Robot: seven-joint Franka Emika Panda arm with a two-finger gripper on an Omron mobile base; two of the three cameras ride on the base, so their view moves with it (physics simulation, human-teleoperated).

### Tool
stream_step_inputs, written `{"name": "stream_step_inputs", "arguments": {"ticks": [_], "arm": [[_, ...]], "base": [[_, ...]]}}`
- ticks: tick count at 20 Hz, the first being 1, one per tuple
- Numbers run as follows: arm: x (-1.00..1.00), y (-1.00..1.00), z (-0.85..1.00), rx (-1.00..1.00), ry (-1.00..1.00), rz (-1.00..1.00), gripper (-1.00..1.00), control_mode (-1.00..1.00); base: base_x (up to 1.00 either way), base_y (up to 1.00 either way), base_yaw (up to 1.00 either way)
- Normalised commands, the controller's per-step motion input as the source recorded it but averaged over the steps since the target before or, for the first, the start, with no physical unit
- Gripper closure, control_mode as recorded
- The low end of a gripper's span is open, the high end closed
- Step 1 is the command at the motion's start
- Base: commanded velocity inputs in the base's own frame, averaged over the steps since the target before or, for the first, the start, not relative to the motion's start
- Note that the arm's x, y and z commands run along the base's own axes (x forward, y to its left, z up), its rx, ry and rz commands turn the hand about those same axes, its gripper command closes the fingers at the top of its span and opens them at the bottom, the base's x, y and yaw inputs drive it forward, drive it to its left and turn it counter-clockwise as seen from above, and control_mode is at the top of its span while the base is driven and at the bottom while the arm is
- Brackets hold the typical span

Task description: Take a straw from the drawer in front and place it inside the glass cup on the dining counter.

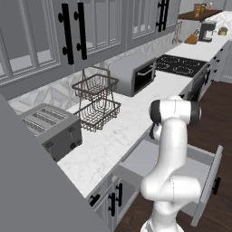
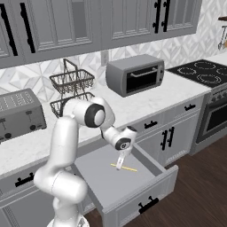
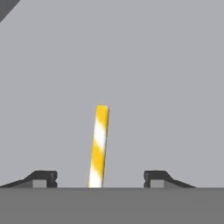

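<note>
While the hand (image 2: 119,166) reaches down into the open drawer (image 2: 102,184), its fingertips (image 3: 43,178) stand apart on either side of the straw (image 3: 99,146), not clenched and touching nothing. In the hand view, the straw lies flat on the drawer floor, running from the gap between the tips toward 12 o'clock. A thin stick like this could roll or skid if one tip meets it first, or get pinned against the floor. Its near end is cut off at 6 o'clock, and the arm (image 1: 174,149) hides the drawer's inside in the left base view.
</note>
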Motion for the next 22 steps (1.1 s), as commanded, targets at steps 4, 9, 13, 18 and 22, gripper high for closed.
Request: {"name": "stream_step_inputs", "arguments": {"ticks": [4,9,13,18,22], "arm": [[0.09,0.00,-0.40,0.00,0.00,0.00,-1.00,-1.00],[-0.08,0.00,-0.41,0.00,-0.02,0.00,-1.00,-1.00],[-0.37,0.00,-0.37,0.00,-0.11,0.00,-1.00,-1.00],[-0.44,0.00,-0.35,0.00,-0.15,0.00,-1.00,-1.00],[-0.21,0.00,-0.38,0.00,-0.04,-0.01,-1.00,-1.00]], "base": [[0.00,0.00,0.00],[0.00,0.00,0.00],[0.00,0.00,0.00],[0.00,0.00,0.00],[0.00,0.00,0.00]]}}
